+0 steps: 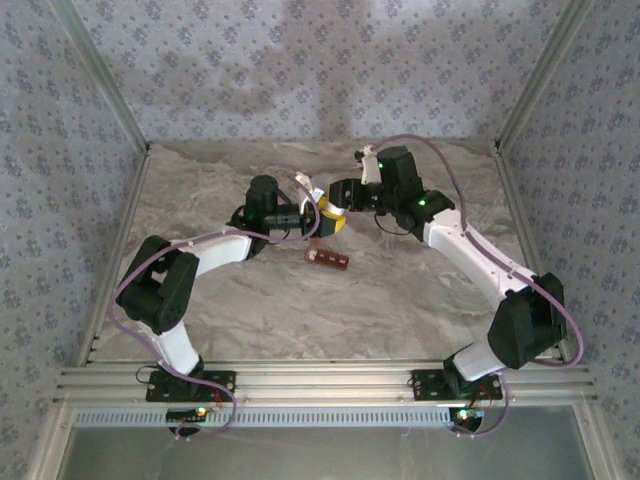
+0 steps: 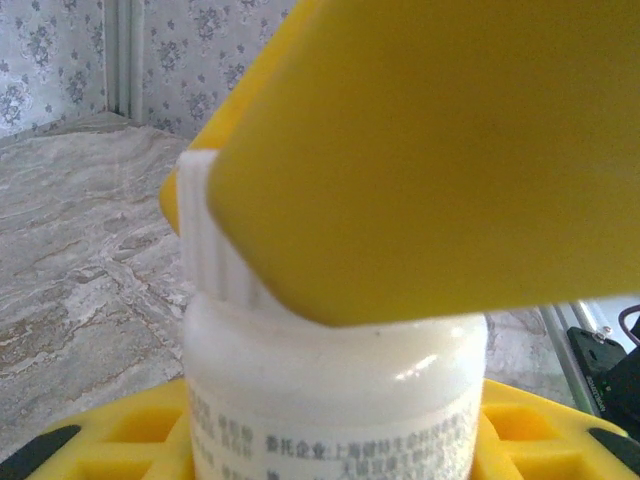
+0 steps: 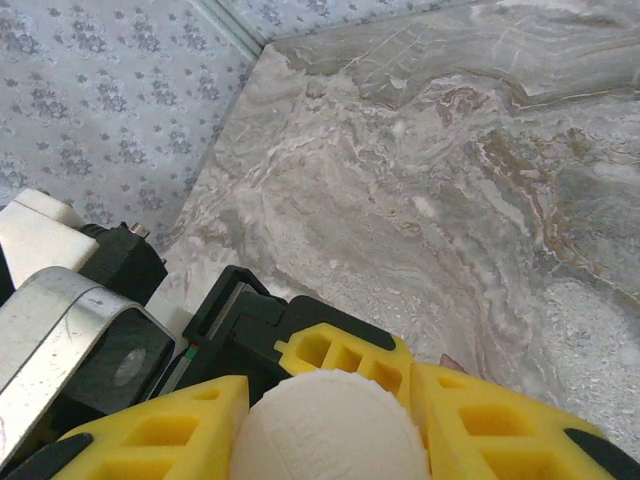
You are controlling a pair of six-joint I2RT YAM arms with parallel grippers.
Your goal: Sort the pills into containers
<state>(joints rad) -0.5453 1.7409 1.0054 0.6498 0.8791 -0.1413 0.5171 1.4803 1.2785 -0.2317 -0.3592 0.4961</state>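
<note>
Top external view: both arms meet over the middle of the marble table [image 1: 250,310], sharing one white pill bottle [image 1: 320,207].
Left gripper [image 2: 335,455] is clamped round the bottle's labelled body to steady it. Right gripper [image 3: 330,450] is closed on the ribbed cap [image 3: 320,420], likely to take the whole bottle over from the left gripper. Just nearer the arm bases than the bottle, the dark red-brown containers strip [image 1: 327,258] lies flat on the table, within easy reach for filling.

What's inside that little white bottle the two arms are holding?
Nothing inside shows. The white bottle is opaque and its ribbed cap is on, clamped by the right gripper, while the left gripper holds the body. Only printed label text is visible.
</note>
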